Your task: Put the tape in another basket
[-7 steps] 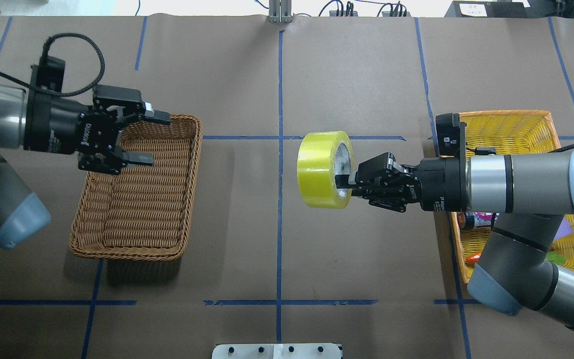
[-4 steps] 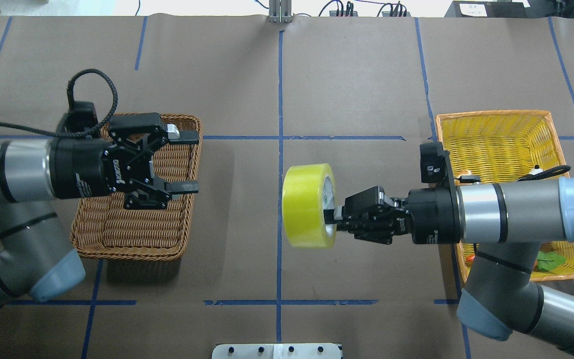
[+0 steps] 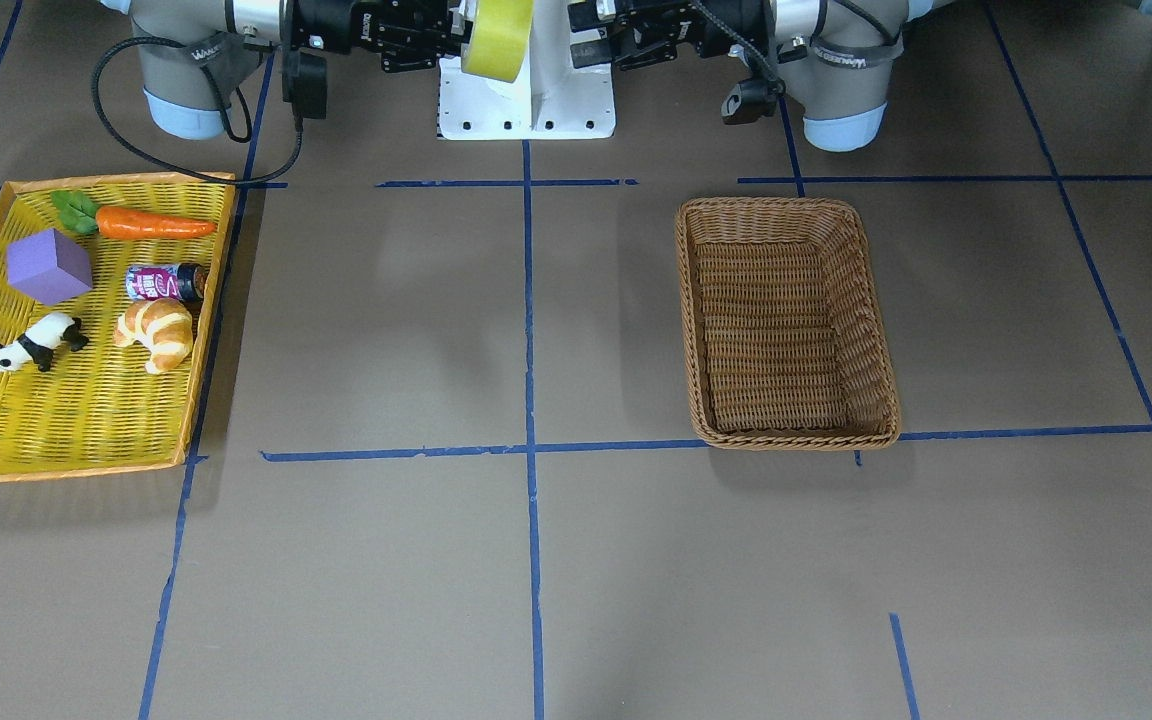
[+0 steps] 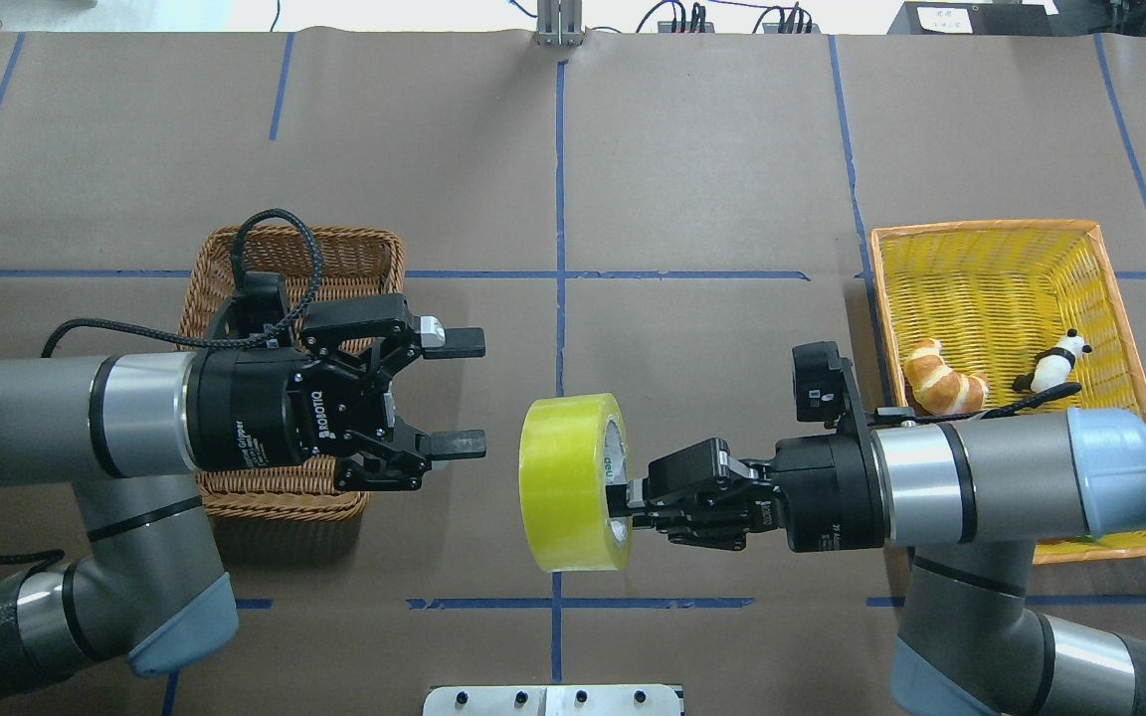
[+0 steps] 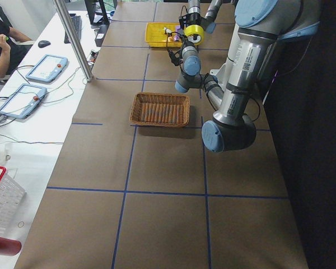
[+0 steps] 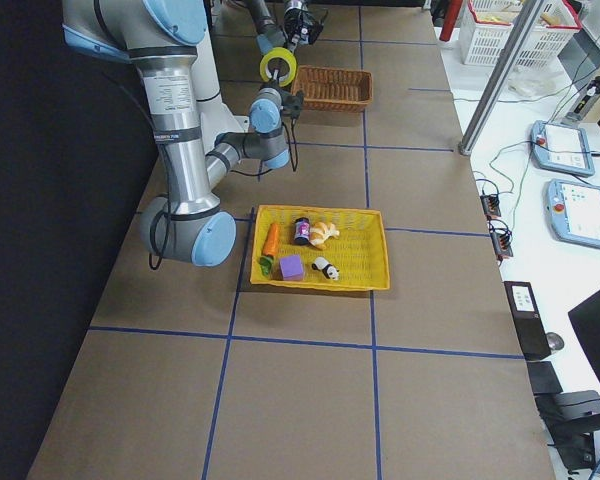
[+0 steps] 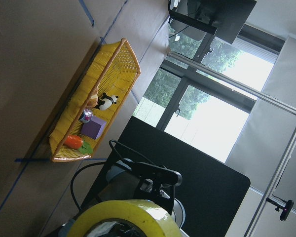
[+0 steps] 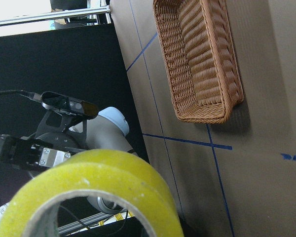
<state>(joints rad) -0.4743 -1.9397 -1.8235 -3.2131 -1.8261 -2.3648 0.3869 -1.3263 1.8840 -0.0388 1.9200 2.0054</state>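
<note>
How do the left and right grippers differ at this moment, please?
The left gripper is open and empty; the right gripper is shut on the tape. The left gripper hangs by the basket; the right gripper is on the side of the yellow tray. Both lie horizontal, facing each other.

Tape (image 4: 565, 482) yellow — basket (image 3: 786, 330) brown woven.

Wide yellow translucent packing-tape roll (image 4: 563, 482): glossy, smooth plastic film; grey-white core matt, card-like.
Deep brown woven wicker basket (image 3: 786, 320): rough, matt weave, thick braided rim.
Shallow yellow woven tray with orange rim (image 3: 86, 420): plastic-looking weave, slight sheen.
Table (image 4: 712, 149): matt brown paper covering.
Left pincer (image 4: 464, 393), right pincer (image 4: 621, 500): matt black, hard plastic or metal.
</note>
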